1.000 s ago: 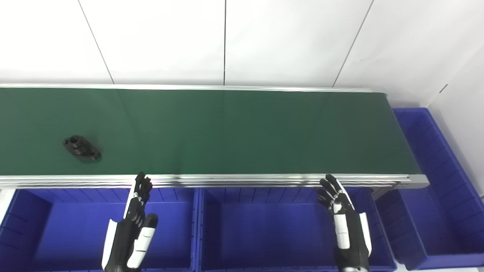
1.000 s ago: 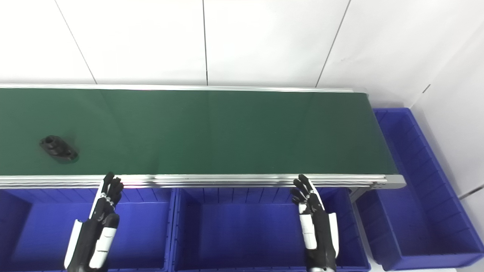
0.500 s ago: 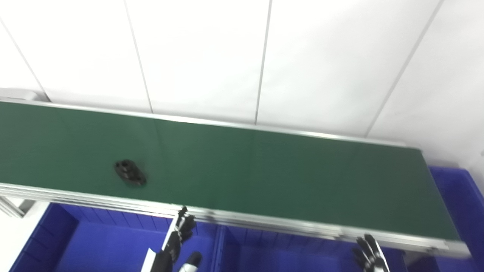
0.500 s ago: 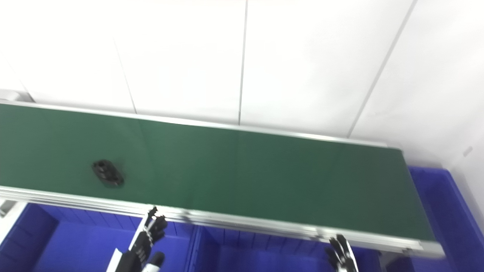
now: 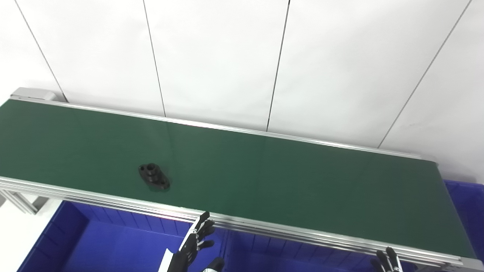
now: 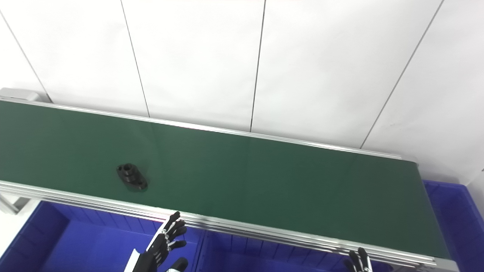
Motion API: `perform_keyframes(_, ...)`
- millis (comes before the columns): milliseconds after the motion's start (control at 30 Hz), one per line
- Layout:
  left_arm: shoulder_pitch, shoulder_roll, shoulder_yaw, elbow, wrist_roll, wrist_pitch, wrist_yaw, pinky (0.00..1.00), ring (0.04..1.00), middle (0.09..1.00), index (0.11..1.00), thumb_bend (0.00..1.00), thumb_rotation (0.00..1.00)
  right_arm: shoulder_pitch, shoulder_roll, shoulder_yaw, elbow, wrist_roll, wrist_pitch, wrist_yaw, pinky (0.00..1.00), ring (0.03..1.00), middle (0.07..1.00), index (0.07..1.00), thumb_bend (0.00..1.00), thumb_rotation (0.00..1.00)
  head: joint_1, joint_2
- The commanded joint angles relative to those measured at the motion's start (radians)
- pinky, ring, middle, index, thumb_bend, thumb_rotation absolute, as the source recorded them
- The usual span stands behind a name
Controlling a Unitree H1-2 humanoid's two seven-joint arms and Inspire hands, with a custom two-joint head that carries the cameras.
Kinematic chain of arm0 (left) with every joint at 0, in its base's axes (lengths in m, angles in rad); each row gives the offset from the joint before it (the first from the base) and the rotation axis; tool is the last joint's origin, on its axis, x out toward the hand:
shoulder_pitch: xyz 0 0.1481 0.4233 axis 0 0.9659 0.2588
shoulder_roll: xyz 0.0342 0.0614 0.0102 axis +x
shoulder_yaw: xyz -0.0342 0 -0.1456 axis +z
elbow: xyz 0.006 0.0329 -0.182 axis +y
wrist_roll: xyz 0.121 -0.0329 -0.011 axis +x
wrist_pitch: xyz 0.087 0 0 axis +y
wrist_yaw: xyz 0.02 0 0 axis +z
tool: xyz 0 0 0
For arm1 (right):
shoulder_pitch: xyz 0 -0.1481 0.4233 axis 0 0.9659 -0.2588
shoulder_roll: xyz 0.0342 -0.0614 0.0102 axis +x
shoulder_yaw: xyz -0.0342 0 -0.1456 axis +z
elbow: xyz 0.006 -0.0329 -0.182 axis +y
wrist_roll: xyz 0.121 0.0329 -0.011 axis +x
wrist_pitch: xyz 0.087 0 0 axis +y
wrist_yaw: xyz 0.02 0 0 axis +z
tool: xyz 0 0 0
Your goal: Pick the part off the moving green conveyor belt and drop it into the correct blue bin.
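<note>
Wall (image 5: pixel 211 56): I see white panels with thin dark seams behind everything, filling the top half of both views.
Belt (image 5: pixel 264 177): I have the green conveyor belt running across the picture, tilted so its left end sits higher in frame than its right end. Silver rails edge it on the far side and on the side nearest me.
Bins: I see a blue bin (image 5: pixel 106 241) below the near rail on the left, with a ribbed inner wall. A second blue bin (image 5: pixel 287 257) sits just beside it toward the right, also under the rail. A corner of a third blue bin (image 5: pixel 465 204) shows past the right end of the belt.
Frame (image 5: pixel 19 198): I can make out silver struts under the left end of the belt.
Left hand (image 6: pixel 160 249): I have it low at the bottom edge, over the left bin and just short of the near rail. Its black fingers (image 5: pixel 202 230) point up toward the belt and are spread apart, holding nothing. It is well apart from the part, to the part's right.
Part (image 5: pixel 153 176): I see the small black piece lying flat on the belt, left of centre and near the front edge. It has a raised round collar in its middle. Nothing touches it.
Right hand (image 5: pixel 387 260): I see only black fingertips (image 6: pixel 359 260) poking up at the bottom edge, near the right end of the rail. They look apart from each other, but I cannot tell the state of the whole hand.
</note>
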Motion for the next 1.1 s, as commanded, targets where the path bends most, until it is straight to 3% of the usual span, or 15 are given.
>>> perform_keyframes(0,-0.007,-0.01,-0.006,-0.015,0.005,-0.033,0.01,0.78,0.876,0.905,0.935,0.55,0.67,-0.011,-0.003,-0.005,-0.025,-0.024,-0.085,0.003,0.96,0.905,0.928,0.983,0.55,1.0,-0.009,0.002)
perform_keyframes(100,-0.011,-0.009,-0.006,-0.01,0.002,-0.04,0.011,0.78,0.877,0.906,0.936,0.55,0.66,-0.018,-0.008,-0.002,-0.013,-0.096,-0.141,-0.013,0.94,0.896,0.921,0.975,0.58,0.97,-0.018,0.002)
perform_keyframes(167,-0.015,-0.008,-0.003,-0.006,0.005,-0.04,0.013,0.78,0.878,0.906,0.936,0.55,0.66,-0.027,-0.016,0.003,-0.022,-0.177,-0.169,-0.033,0.86,0.86,0.898,0.955,0.59,0.91,-0.032,0.002)
perform_keyframes(400,-0.029,0.007,0.001,0.008,0.008,-0.042,0.011,0.79,0.881,0.906,0.946,0.54,0.69,-0.062,-0.05,0.016,-0.099,-0.364,-0.171,-0.069,0.76,0.828,0.877,0.956,0.72,0.8,-0.058,0.0)
perform_keyframes(533,-0.039,0.016,0.002,0.021,0.003,-0.048,0.01,0.79,0.876,0.904,0.947,0.54,0.69,-0.098,-0.049,0.02,-0.132,-0.401,-0.153,-0.077,0.72,0.813,0.858,0.932,0.79,0.73,-0.071,0.0)
perform_keyframes(767,-0.05,0.031,0.006,0.038,-0.002,-0.06,0.006,0.8,0.88,0.91,0.948,0.53,0.69,-0.214,-0.017,0.053,-0.193,-0.569,0.002,-0.076,0.71,0.794,0.848,0.895,0.84,0.53,-0.106,0.0)
perform_keyframes(1067,-0.051,0.031,0.0,0.041,0.0,-0.061,0.007,0.83,0.887,0.916,0.943,0.51,0.7,-0.349,-0.018,0.118,-0.169,-0.742,0.153,-0.061,0.7,0.779,0.812,0.851,0.92,0.42,-0.112,0.002)
